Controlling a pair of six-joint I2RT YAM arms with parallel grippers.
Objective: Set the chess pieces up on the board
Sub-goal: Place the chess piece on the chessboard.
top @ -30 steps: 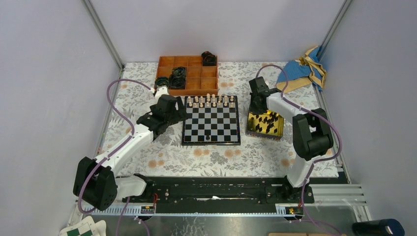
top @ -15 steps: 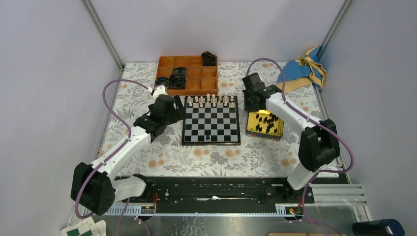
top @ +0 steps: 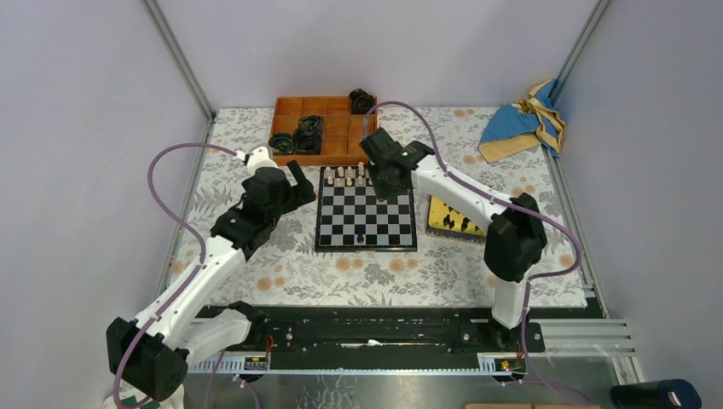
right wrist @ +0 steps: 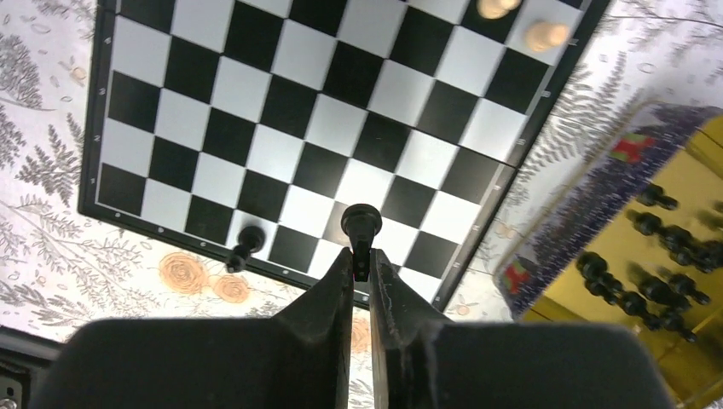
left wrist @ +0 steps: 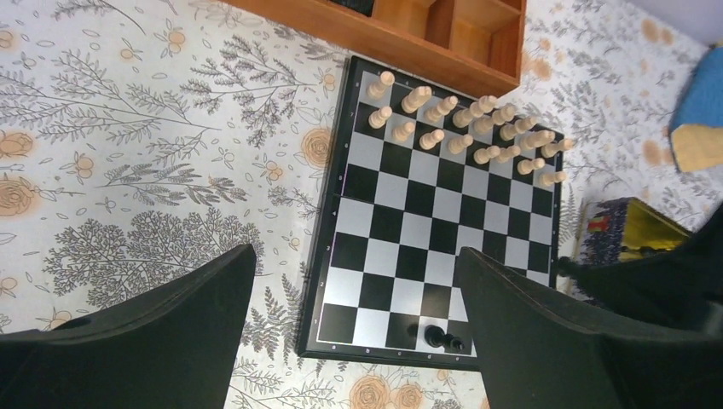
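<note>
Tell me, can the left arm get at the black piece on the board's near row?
Probably yes: the left gripper is open beside the board, with only bare squares between it and the black piece.

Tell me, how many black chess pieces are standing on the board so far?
1. A black piece stands in the board's nearest row. The right gripper holds a second piece above the board, not yet placed. Corner squares may be hidden.

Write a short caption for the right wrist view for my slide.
Right end effector holds a black piece over the board; other black pieces lie in the yellow tin beside it.
</note>
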